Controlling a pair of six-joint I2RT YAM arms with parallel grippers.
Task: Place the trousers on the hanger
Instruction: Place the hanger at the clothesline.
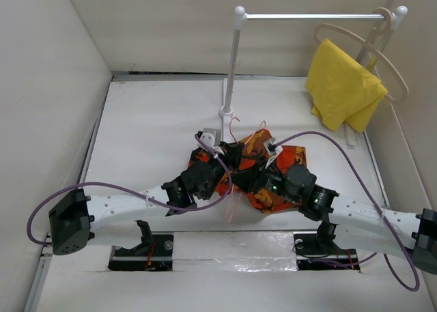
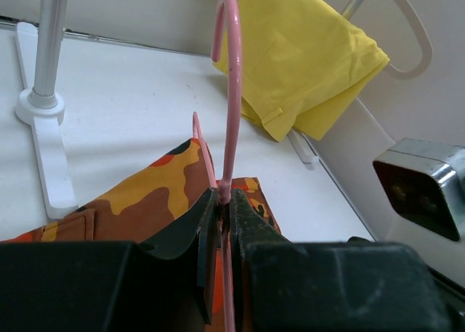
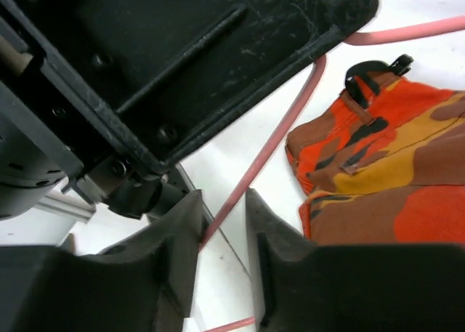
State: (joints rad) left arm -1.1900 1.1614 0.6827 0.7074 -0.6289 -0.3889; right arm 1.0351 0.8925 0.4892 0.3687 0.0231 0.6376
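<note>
- Top external view: both arms meet over the trousers (image 1: pixel 295 156), which are bunched over the middle of the surface (image 1: pixel 150 121), near the foot of the rack (image 1: pixel 235 59)
- Left wrist view: the left gripper (image 2: pixel 224 201) is pinched tight on the neck of the hanger (image 2: pixel 232 92) just under its hook, holding it upright, with camouflage cloth on both sides of it
- Right wrist view: the right gripper (image 3: pixel 224 201) is parted only a little, with a run of the pink wire passing between its fingers; the gap looks wider than the wire, so I judge it as straddling rather than clamping
- The trousers look already draped over the hanger's bottom bar, since the cloth seen from the left wrist is on both sides of it
- To do this step well, the left arm should hold the neck steady and keep the triangle off the surface, so that the trousers stay over the bottom bar
- The right gripper should let go of the wire before reaching for cloth, take a single layer near a folded edge, and pull evenly so the thin wire does not twist
- Count: one pair of trousers, one pink hanger, one beige hanger (image 1: pixel 382 59) on the rack, one yellow cloth (image 1: pixel 345 83), one rack, two grippers
</note>
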